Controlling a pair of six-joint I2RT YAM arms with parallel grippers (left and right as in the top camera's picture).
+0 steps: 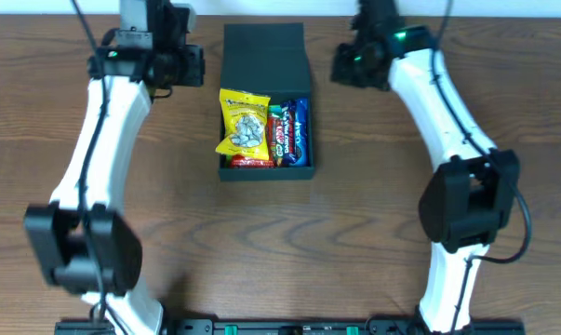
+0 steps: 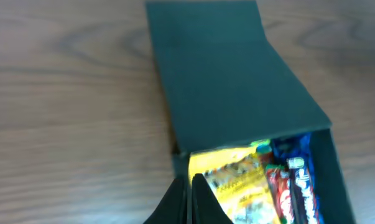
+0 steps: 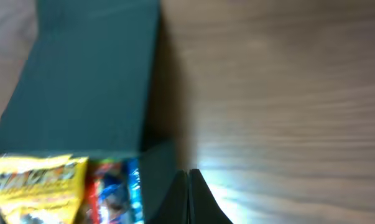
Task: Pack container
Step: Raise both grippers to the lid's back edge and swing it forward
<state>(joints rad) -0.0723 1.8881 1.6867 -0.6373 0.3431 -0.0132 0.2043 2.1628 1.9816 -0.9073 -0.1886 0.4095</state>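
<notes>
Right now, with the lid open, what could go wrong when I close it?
The yellow packet appears to ride over the container rim on the left, so the lid may catch or not seat. The left fingers and right fingers are shut beside the box, holding nothing; nudging the lid could slide the unheld container.

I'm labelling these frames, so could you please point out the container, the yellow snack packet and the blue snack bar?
container (image 1: 264, 56): overhead view, on its black flap lid.
yellow snack packet (image 1: 244, 123): overhead view, middle of the bag.
blue snack bar (image 1: 301, 130): overhead view, middle of its wrapper.
</notes>
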